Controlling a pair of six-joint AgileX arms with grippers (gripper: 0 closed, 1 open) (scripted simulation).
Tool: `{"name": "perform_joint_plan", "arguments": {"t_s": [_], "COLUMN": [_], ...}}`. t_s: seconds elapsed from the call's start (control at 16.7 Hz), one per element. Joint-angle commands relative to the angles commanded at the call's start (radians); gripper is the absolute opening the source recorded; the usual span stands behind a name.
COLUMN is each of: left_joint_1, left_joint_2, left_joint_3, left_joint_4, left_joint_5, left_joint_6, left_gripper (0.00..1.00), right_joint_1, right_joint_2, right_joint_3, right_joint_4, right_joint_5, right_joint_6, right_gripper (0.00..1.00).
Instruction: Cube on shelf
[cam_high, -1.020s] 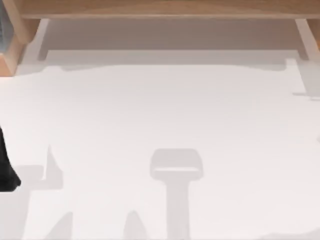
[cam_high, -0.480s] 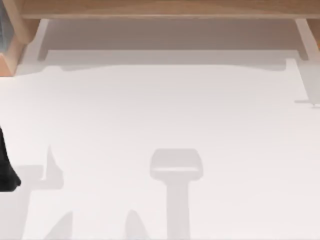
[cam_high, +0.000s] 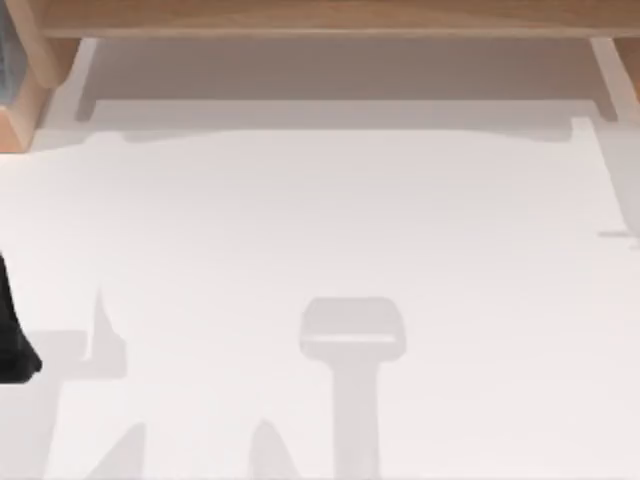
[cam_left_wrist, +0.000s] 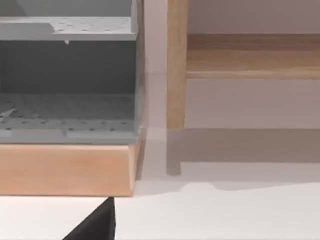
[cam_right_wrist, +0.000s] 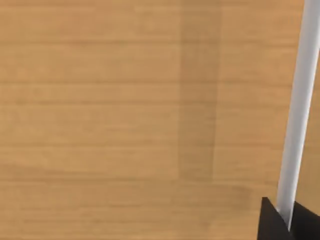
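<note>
left arm (cam_high: 12, 330): parked at table's left edge | pincer: finger state not visible

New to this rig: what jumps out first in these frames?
The shelf, a long light-brown board, runs along the far edge of the white table in the top view, on pale side supports. At the table's left edge a dark piece of the left arm pokes in, and the left wrist view shows a grey perforated rack on a wooden base beside the shelf's upright. The right wrist view looks close onto wood grain.
</note>
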Motion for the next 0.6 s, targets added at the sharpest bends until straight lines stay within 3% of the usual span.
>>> {"name": "perform_joint_plan", "arguments": {"t_s": [0.42,0.6], "left_joint_1": [0.0,0.0], "left_joint_2": [0.0,0.0], "left_joint_3": [0.0,0.0], "left_joint_4": [0.0,0.0], "left_joint_5": [0.0,0.0], "left_joint_6": [0.0,0.0], "left_gripper": [1.0,1.0], "right_joint_1": [-0.044,-0.044], "right_joint_2": [-0.03,-0.03], "right_joint_3": [-0.077,-0.077], "right_joint_4": [0.052,0.052], "right_joint_5": [-0.047,-0.047], "right_joint_6": [0.001,0.001], "right_gripper": [0.0,0.23]}}
